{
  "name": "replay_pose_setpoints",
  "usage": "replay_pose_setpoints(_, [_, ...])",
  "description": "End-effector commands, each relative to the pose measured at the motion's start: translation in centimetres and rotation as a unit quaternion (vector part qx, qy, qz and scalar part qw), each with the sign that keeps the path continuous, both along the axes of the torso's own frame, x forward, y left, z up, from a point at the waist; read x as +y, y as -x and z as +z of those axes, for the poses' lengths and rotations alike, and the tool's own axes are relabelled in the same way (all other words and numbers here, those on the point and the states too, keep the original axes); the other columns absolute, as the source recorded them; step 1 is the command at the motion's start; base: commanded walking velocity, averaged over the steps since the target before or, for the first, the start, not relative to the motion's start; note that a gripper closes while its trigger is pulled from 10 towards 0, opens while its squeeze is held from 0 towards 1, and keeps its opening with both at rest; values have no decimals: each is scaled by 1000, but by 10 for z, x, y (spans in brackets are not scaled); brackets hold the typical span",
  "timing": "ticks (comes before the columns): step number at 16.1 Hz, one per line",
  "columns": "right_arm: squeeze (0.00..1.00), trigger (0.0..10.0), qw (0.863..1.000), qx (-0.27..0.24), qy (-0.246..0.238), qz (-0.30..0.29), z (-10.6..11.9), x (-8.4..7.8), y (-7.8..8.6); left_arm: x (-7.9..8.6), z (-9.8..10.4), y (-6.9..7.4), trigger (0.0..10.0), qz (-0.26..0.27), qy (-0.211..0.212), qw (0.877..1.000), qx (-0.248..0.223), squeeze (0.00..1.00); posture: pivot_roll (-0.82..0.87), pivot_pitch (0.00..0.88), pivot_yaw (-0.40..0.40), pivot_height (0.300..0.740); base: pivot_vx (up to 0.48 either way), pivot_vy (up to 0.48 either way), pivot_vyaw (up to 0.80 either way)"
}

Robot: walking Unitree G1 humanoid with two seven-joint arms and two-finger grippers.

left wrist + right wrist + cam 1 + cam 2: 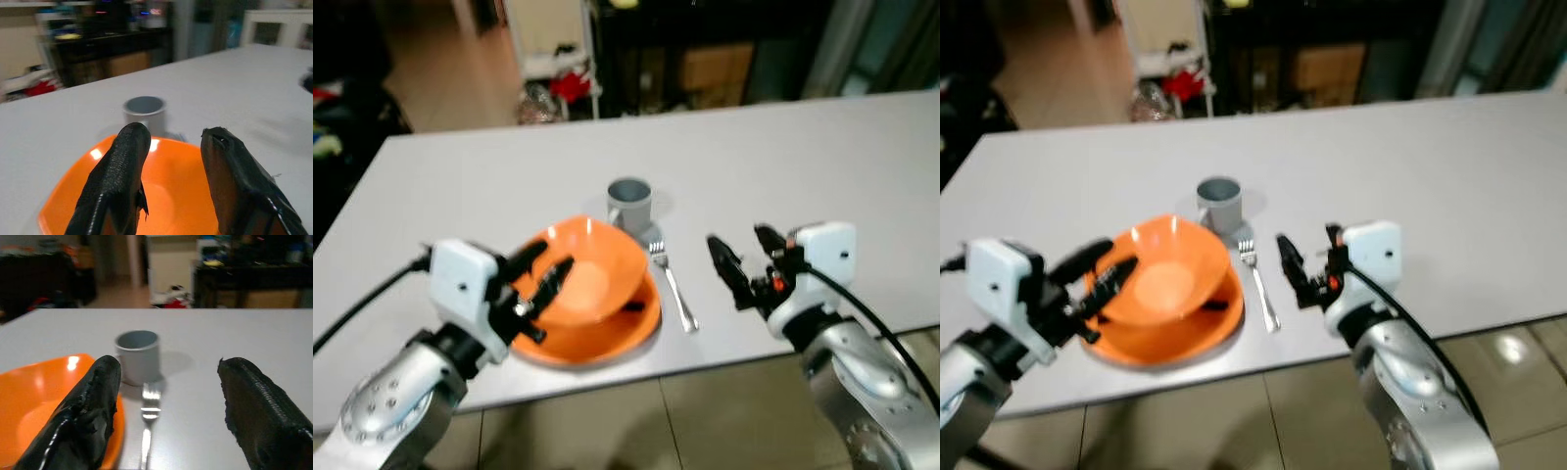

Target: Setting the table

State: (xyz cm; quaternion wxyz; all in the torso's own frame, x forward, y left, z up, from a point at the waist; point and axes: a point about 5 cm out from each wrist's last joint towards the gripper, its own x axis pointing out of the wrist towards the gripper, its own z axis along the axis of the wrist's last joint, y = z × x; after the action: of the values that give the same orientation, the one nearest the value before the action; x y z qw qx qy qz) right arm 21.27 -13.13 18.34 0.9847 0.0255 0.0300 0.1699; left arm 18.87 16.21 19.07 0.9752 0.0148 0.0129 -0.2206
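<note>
Place setting at the near edge of the white table, as I see it from the head cameras. An orange bowl sits tilted inside an orange plate, its far rim raised toward the cup; I can see nothing in the bowl (its inner floor shows bare orange in the left wrist view). A grey cup stands upright just beyond the bowl, touching or almost touching its far rim; from above its inside looks dark, and I cannot tell whether it holds anything. A silver fork lies flat just to the right of the plate, tines toward the cup, handle toward me.

The left gripper hovers over the near-left part of the bowl, its fingers spread apart with the bowl's orange surface visible between them; I cannot tell whether they touch it, and they grasp nothing. The right gripper is held above the table to the right of the fork, fingers wide apart and empty, with the fork and cup framed between them in the right wrist view.
</note>
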Motion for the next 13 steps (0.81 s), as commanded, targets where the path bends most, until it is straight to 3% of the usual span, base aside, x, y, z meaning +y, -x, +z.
replay_pose_setpoints(1, [1000,10000,1000,-10,-1,15,1,6,1,5,-3,-1,10000,28,-11,1000,4,0,51,0,40,740,0,0,800])
replay_pose_setpoints(5, [1000,10000,999,-3,1,43,-6,12,5,6,-4,-7,10000,50,-42,998,-15,0,51,0,39,740,0,0,800])
replay_pose_setpoints(8, [1000,10000,999,-4,8,48,-10,12,5,8,-14,-9,10000,69,-70,995,-1,0,51,0,38,740,0,0,800])
replay_pose_setpoints(13, [1000,10000,998,-28,10,59,-4,16,-3,9,-21,-13,10000,111,-75,991,-8,0,49,0,29,740,0,0,800])
